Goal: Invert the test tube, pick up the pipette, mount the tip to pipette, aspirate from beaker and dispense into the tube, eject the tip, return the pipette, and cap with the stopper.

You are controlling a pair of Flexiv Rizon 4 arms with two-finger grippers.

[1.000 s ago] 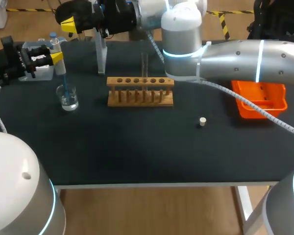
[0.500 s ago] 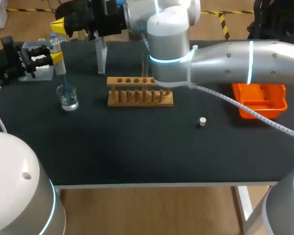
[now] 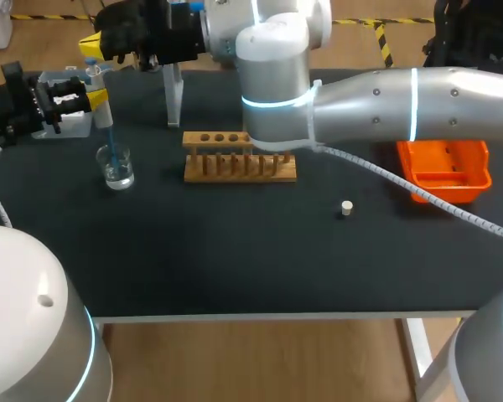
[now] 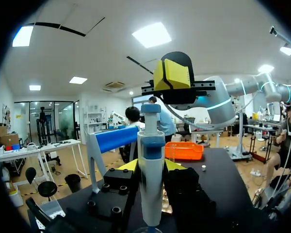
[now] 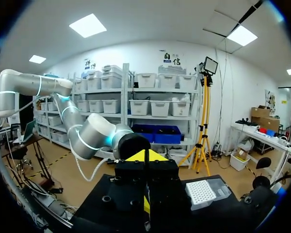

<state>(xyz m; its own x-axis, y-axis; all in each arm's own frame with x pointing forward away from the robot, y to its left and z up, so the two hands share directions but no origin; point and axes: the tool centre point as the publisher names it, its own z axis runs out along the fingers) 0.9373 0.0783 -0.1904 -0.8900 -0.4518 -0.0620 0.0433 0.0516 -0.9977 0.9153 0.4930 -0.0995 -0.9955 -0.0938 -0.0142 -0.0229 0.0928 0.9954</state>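
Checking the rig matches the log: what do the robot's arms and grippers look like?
The left arm and right arm are smooth, rounded silver-white shells ringed by thin glowing light-blue bands. A white braided cable runs along the right arm. The left gripper and right gripper are blocky black bodies ending in bright yellow tips.

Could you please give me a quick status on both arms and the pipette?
Left tool shut on pipette, tip in beaker. Right tool shut, hovering near pipette's top. Stopper loose on table; right arm crossing over test tube rack.
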